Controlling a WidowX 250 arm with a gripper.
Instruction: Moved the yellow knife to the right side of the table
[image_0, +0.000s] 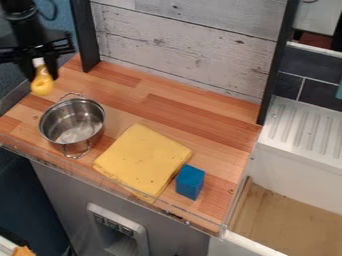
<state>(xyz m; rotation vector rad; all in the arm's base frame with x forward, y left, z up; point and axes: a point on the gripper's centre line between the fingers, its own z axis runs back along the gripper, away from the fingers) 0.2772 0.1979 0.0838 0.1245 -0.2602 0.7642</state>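
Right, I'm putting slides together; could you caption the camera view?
The gripper holds the yellow knife at upper left, with a metal pot, yellow cloth and blue block on the wooden counter.

Yellow knife (42, 84), yellow cloth (143, 160), blue block (190, 182), silver pot (72, 119), brown-striped wooden counter (180, 120), grey-streaked white planks (187, 42)

And here's the arm (24, 22), black all over, with a rounded upper section carrying a soft sheen! Look beside it, a thin dark cable (53, 11) makes a loose curve. Down to the gripper (42, 74), black again, with a wide, bar-like body, notched at its edge, and two dark, narrow fingers (53, 69). Any small markings are too blurred to call!
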